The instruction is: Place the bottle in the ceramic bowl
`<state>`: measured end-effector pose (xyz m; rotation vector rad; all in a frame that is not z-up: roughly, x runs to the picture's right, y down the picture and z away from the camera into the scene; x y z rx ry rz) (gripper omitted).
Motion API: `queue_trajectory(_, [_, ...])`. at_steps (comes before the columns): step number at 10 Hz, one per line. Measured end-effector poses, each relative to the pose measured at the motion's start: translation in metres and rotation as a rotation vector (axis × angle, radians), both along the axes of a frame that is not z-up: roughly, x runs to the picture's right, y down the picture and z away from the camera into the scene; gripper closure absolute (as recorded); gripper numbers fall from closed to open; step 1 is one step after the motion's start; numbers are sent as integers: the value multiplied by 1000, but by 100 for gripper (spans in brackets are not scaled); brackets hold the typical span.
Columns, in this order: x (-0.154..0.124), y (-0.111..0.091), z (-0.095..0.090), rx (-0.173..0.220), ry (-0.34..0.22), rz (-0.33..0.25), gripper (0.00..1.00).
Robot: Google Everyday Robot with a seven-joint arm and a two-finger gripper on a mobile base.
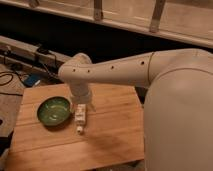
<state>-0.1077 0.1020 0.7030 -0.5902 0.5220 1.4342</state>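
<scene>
**Camera view, looking down over the robot.** The white robot body (180,115) fills the right of the frame. Its arm (115,70) reaches out over a wooden table (115,137) and turns downward at the wrist. The bowl (53,111), green-glazed and empty, sits on the table and serves as the reference for every position below.

The gripper (80,105) hangs just beside the bowl's rim, on the side facing the robot body, well above the table. It sits at the far end of the bottle (80,117). The gripper stands part open and does not have hold of the bottle.

The bottle is just outside the bowl on that same side, close to the rim but not seen touching it. Its long axis runs past the bowl rather than toward it, from the far side of the table to the near side. The base end is under the gripper, and the cap (79,130) points toward the near edge, away from the gripper. The bottle lies flat on the table.

The coming move appears to turn on one short offset, since the bowl lies crosswise to the bottle's long axis. That calls for a lift above the rim and a brief sideways carry. The bottle looks shorter than the bowl is wide, so it should fit without being turned.
</scene>
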Motion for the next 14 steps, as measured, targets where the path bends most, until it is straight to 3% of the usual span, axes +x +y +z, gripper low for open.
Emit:
queue_trajectory(9, [0,-3,-1,8,2,-2,35])
queue_trajectory(10, [0,-9,-1,28,5,-3,35])
queue_trajectory(12, [-1,-44,-4,75,8,6,35])
queue_trajectory(14, [12,-66,2,86,17,3,35])
